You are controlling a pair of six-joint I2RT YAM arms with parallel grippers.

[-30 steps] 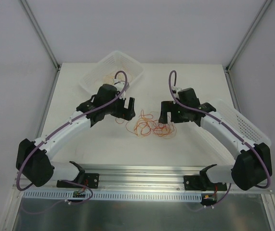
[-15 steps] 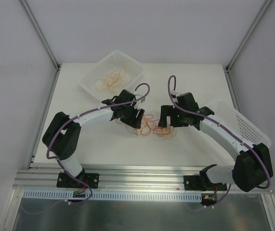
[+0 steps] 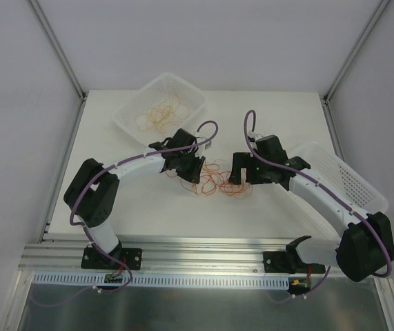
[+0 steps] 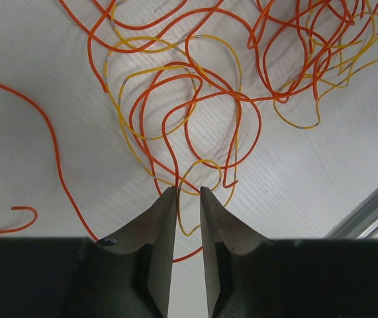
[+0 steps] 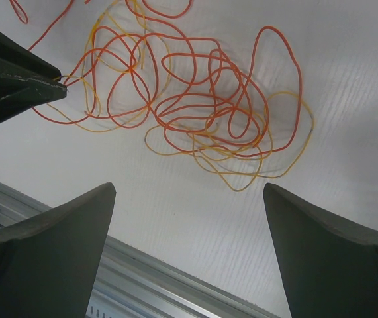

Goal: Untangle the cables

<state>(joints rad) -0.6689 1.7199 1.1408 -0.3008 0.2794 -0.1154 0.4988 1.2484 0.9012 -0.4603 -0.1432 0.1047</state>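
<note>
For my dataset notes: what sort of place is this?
Probably a robotics lab test cell: two robot arms bolted to an aluminium rail, a white table between plain panels, and tangled cables.

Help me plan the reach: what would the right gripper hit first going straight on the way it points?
The right gripper would likely meet the cables, near yellow loops first, with the table just beneath; depth is unclear.
</note>
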